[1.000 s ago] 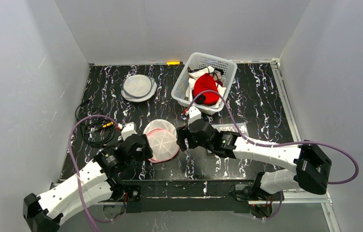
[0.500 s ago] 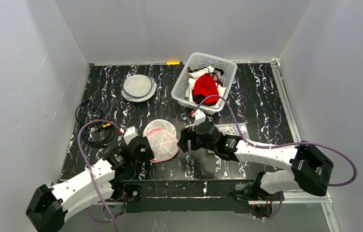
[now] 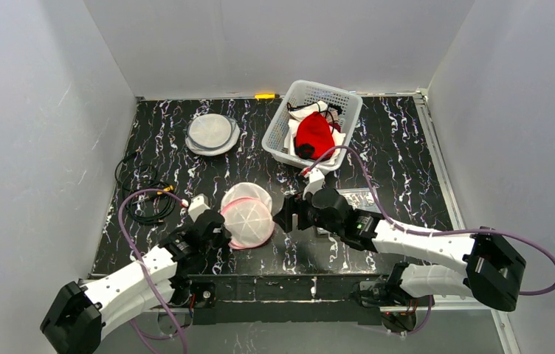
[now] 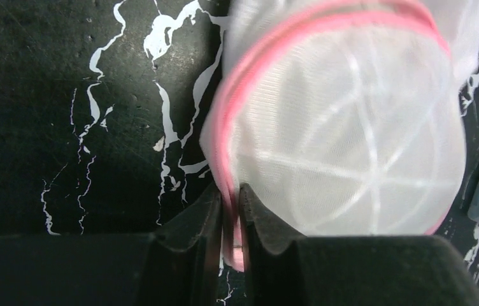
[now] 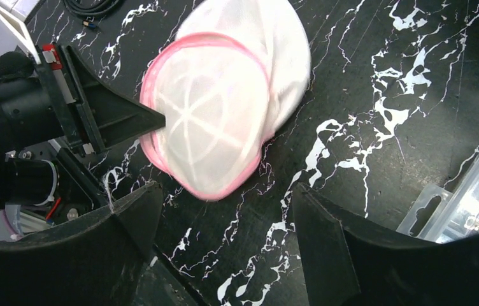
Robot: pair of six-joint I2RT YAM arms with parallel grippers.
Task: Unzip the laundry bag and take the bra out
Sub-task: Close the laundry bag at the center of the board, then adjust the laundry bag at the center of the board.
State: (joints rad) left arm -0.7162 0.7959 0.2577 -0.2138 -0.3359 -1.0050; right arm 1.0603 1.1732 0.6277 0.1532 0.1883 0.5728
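Observation:
The laundry bag [image 3: 249, 221] is a round white mesh pouch with a pink rim, lying on the black marbled table [image 3: 407, 155] between both arms. My left gripper [image 3: 221, 227] is at its left edge. The left wrist view shows this gripper [image 4: 229, 205] shut on the pink rim [image 4: 223, 159] of the bag [image 4: 351, 146]. My right gripper [image 3: 283, 217] stands open just right of the bag. Its wrist view shows the gripper [image 5: 224, 223] with only table between the fingers and the bag [image 5: 218, 127] beyond the tips. The bra is hidden.
A white basket [image 3: 276, 131] with red and white garments stands at the back. A second round mesh bag [image 3: 212, 133] lies back left. A black cable coil [image 3: 142, 195] sits at the left. A clear plastic box [image 3: 356, 199] lies by the right arm.
My left gripper has closed onto the bag's pink rim. The right gripper has stayed just right of the bag, still open.

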